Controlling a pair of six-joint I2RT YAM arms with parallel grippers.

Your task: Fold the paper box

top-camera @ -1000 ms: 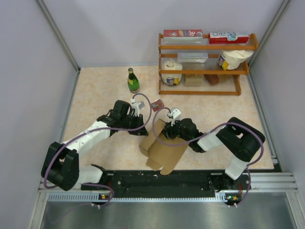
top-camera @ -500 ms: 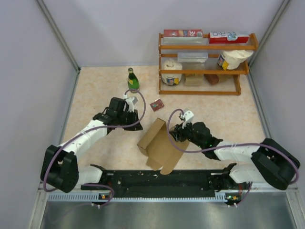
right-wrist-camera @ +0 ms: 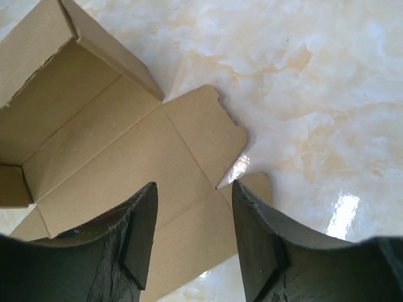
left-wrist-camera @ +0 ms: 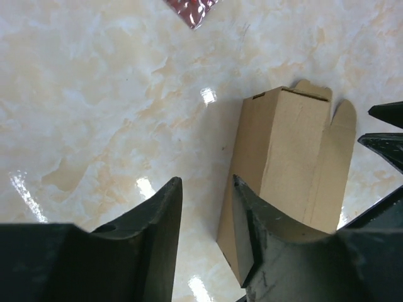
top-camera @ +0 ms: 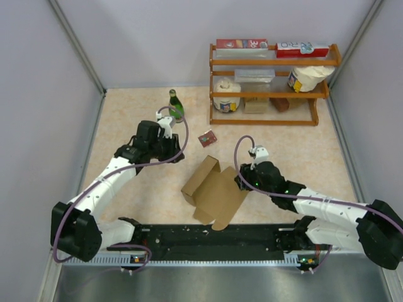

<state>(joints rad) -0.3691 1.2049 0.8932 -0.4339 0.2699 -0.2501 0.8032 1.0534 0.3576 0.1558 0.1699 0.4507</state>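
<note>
Three pale walls [top-camera: 157, 38] — glossy marbled tabletop [top-camera: 296, 151] under paper box [top-camera: 217, 194]

The left printed carton [top-camera: 242, 44] atop the wooden rack [top-camera: 271, 61] reads "30"; other print is illegible.

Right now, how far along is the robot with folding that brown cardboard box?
Partly done, I'd say. One end of the paper box is already folded into upright walls. Nothing is in hand: the left gripper and right gripper are both open, with no cardboard between their fingers. Left to do: the broad panel and its rounded flap lie flat on the marbled table, so closing and tucking remain.
</note>
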